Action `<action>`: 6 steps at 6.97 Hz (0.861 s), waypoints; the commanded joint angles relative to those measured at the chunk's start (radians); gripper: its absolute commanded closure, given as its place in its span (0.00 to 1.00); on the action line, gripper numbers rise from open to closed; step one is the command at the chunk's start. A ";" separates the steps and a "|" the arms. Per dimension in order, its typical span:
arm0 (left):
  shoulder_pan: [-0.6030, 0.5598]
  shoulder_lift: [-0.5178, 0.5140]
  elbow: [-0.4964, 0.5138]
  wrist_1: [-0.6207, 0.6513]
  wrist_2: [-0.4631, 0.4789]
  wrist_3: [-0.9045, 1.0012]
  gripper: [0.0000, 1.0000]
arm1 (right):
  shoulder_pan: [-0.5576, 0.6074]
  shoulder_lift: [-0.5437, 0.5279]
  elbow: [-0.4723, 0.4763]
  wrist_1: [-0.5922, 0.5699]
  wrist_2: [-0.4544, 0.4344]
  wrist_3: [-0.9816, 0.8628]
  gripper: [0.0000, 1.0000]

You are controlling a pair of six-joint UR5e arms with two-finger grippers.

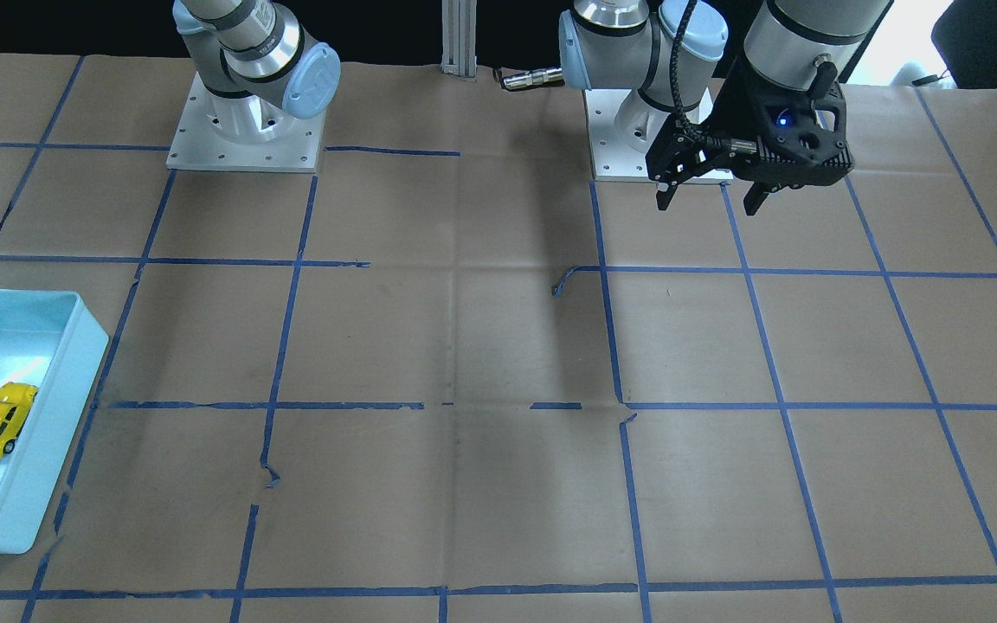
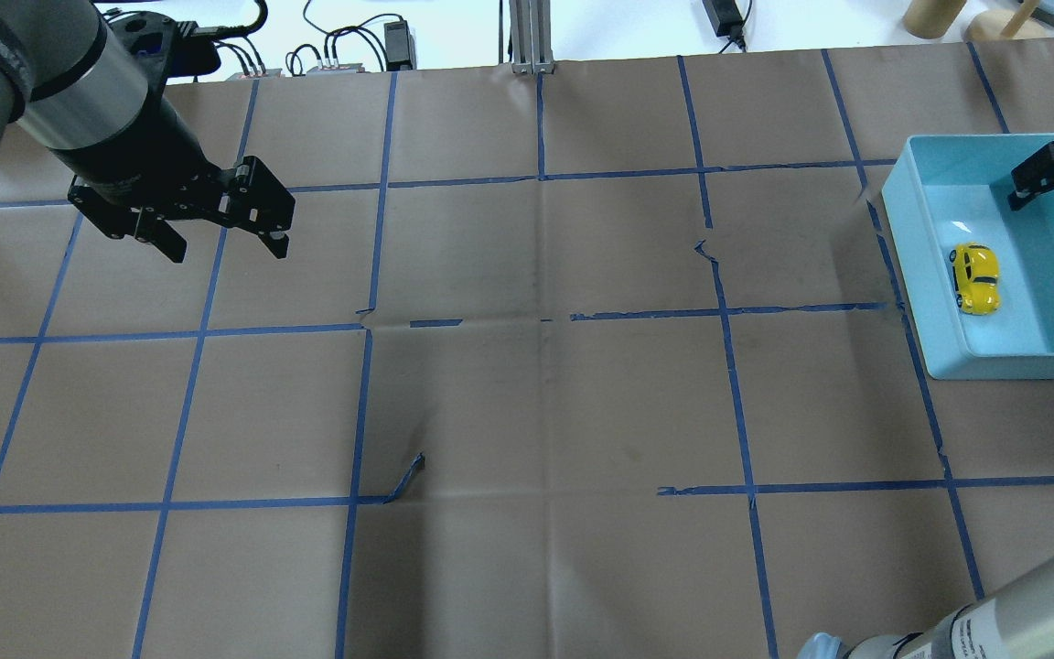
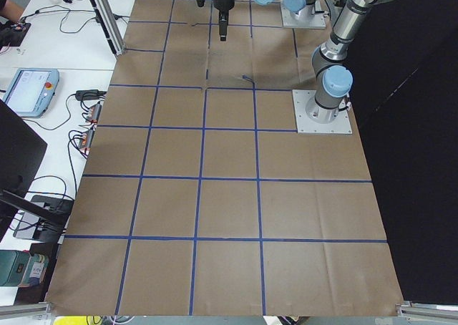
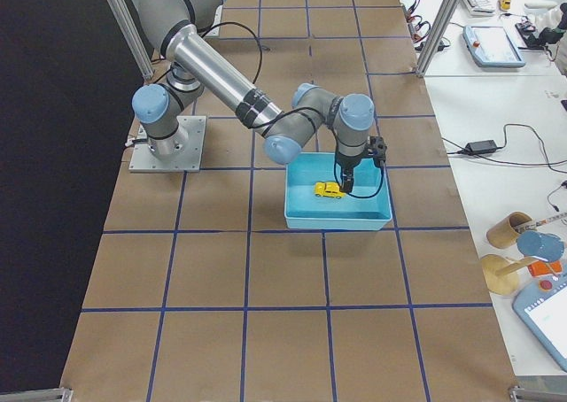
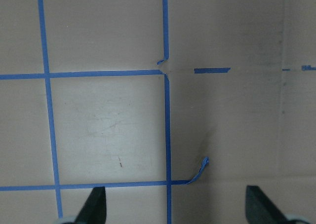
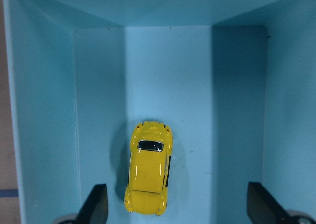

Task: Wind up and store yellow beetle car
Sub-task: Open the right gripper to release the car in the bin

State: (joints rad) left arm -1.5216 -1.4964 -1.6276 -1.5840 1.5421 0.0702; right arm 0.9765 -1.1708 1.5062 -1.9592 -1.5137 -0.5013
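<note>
Right fingers (image 6: 95, 204) spread above yellow beetle car (image 6: 148, 174) in bin (image 6: 44, 110), left fingers (image 5: 95, 204) spread, empty

brown-papered table (image 2: 536, 412) w/ blue tape grid (image 2: 170, 502); light-blue tray (image 2: 1012, 364) flat on right end, arm base plates (image 1: 243, 147) along robot's side.

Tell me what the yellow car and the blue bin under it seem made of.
The yellow beetle car: glossy painted shell with sharp highlights; die-cast metal or hard plastic, cannot tell. The light blue bin: likely moulded plastic, smooth, soft sheen, rounded corners.
</note>
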 commanded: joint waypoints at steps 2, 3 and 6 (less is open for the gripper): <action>0.000 0.001 0.000 0.001 0.000 0.000 0.00 | 0.136 -0.006 -0.372 0.401 -0.005 0.202 0.00; 0.000 0.001 0.000 0.001 0.000 0.000 0.00 | 0.207 -0.027 -0.438 0.472 0.001 0.312 0.00; 0.000 0.001 0.000 0.001 0.000 0.000 0.00 | 0.501 -0.063 -0.431 0.543 -0.025 0.490 0.00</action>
State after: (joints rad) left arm -1.5217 -1.4962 -1.6276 -1.5831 1.5417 0.0706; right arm 1.3740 -1.2283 1.0756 -1.4307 -1.5234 -0.0792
